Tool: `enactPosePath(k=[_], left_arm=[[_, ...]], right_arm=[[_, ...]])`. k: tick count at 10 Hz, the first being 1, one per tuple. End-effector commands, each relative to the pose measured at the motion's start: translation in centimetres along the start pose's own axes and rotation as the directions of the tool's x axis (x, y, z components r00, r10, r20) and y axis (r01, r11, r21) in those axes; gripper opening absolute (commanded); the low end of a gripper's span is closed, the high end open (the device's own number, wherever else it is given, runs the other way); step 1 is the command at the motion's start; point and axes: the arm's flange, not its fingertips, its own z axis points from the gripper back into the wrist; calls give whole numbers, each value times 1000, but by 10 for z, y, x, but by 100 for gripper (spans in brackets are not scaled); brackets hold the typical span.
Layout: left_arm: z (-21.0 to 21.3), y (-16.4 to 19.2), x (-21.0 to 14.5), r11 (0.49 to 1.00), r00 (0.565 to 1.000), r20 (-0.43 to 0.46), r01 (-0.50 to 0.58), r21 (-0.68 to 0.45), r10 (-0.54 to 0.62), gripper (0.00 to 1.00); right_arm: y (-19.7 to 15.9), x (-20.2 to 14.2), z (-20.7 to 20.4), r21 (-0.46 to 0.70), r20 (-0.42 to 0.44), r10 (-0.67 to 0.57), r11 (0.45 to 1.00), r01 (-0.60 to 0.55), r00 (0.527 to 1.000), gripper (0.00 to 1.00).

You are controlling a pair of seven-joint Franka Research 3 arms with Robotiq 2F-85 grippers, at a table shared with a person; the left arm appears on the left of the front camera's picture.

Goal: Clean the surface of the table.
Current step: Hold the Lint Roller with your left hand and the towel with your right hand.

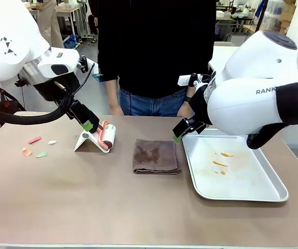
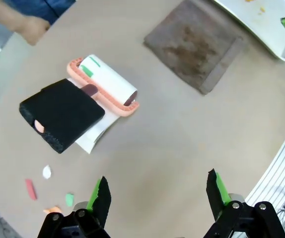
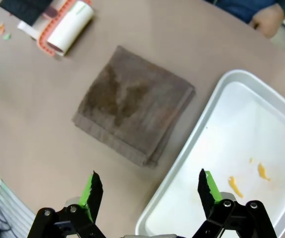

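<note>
My left gripper [image 2: 157, 182] and right gripper [image 3: 149, 179] both hover with jaws spread wide, nothing held. Step, as I judge it: wiping not yet begun, and a tool must be picked first. The table [image 1: 112, 207] spans the view; its near half is bare, good room for strokes. Metal tray [image 1: 253, 179] sits at its right end. Folded brown cloth [image 1: 156, 155] lies just beside the tray, under my right gripper: descend, pinch a fold. Pink-framed roller [image 1: 107, 136] lies beneath my left. Coloured scraps [image 1: 35, 140] lie near the left edge.
</note>
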Motion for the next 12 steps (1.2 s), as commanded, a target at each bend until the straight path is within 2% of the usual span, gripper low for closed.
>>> enactPosePath(k=[1,4,6,9,12], left_arm=[[4,0,14,995,995,-40,-87,40,89,100],[23,21,7,941,943,-17,-330,73,332,100],[21,35,7,904,906,18,-424,56,423,100],[2,69,7,844,844,14,-536,13,536,100],[-18,91,5,785,783,56,-619,-27,619,100]], right_arm=[[8,9,-5,-11,14,-47,999,47,999,100],[20,30,-28,-35,-23,-158,987,157,987,100],[25,48,-49,-68,-83,-225,973,219,971,100],[23,70,-80,-33,-169,-236,972,234,957,100],[18,79,-104,-50,-224,-257,966,253,940,100]])
